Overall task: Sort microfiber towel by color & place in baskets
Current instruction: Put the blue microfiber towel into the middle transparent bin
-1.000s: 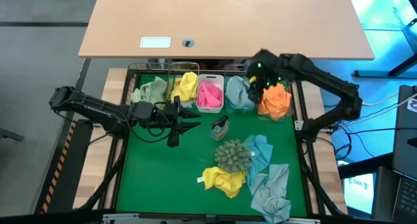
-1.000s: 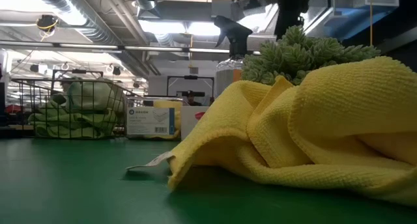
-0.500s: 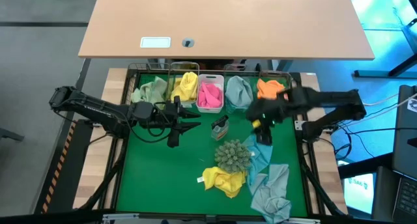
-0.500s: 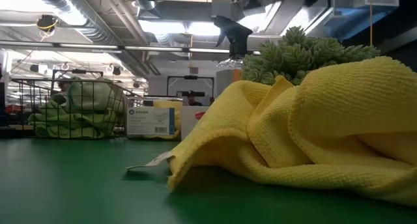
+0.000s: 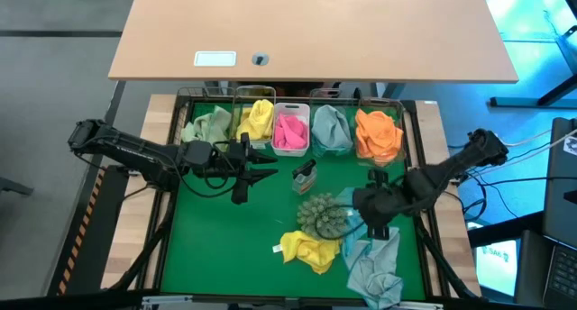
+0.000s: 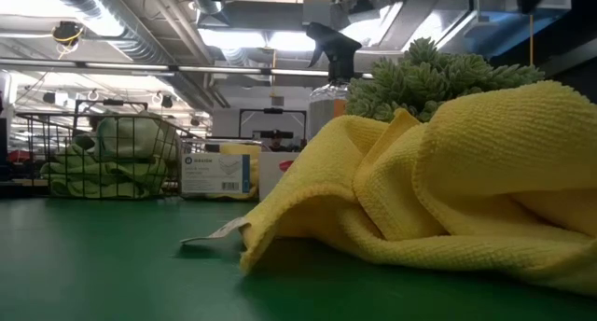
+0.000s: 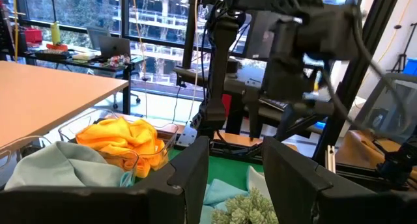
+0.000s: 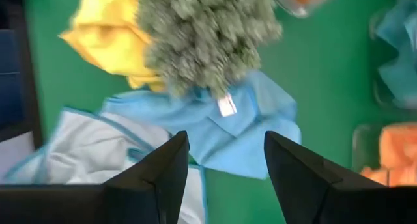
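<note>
Centrally, spiky grey-green ball crowding blue towels near table's front edge, right gripper unclenched above them, left gripper unclenched, empty, spray bottle behind ball.

Spiky grey-green ball: one, resting on the green mat near the middle of the table, its lower edge touching cloth on the side nearest the front.

Clear spray bottle with black trigger head: one, standing on the mat just behind the spiky ball; from table height its trigger head shows above the ball.

Black wire frame: runs along the back of the green mat.

Light wooden desk top: beyond the mat, carrying a pale rectangular label and a small dark round fitting beside it.

Overhead pipes and strip lights: seen across the room.
</note>
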`<move>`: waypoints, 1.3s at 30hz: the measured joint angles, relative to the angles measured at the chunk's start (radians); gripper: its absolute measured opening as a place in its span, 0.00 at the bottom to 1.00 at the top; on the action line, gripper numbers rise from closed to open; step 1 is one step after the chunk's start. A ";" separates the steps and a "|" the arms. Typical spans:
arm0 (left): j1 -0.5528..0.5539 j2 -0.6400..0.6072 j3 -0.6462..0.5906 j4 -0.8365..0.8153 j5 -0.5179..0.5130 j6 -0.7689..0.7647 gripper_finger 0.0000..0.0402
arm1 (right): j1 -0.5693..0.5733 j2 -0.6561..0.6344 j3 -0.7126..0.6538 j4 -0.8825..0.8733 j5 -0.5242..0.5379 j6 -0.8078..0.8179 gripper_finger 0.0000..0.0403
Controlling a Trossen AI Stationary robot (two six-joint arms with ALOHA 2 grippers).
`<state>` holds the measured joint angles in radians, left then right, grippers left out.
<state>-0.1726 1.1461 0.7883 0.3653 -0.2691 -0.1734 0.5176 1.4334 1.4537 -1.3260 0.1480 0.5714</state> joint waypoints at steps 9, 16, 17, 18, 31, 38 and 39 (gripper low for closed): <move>0.000 0.000 0.000 0.000 0.000 0.000 0.34 | 0.046 0.000 -0.255 0.089 0.061 0.131 0.50; 0.000 0.000 0.000 0.000 0.000 0.000 0.34 | 0.045 0.000 -0.469 0.266 0.079 0.136 0.50; 0.000 0.000 0.000 0.000 0.000 0.000 0.34 | 0.044 0.000 -0.494 0.287 0.080 0.135 0.50; 0.000 0.000 0.000 0.000 0.000 0.000 0.34 | 0.042 0.000 -0.516 0.305 0.084 0.135 0.50; 0.000 0.000 0.000 0.000 0.000 0.000 0.34 | -0.064 0.002 -0.748 0.653 0.070 0.111 0.50; 0.000 0.000 0.000 0.000 0.000 -0.002 0.34 | -0.082 -0.001 -0.813 0.714 0.048 0.118 0.50; 0.000 0.000 0.000 0.000 0.000 -0.002 0.34 | -0.082 -0.001 -0.817 0.715 0.040 0.124 0.50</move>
<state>-0.1729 1.1461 0.7883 0.3656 -0.2689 -0.1757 0.4358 1.4322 0.6366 -0.6113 0.1881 0.6956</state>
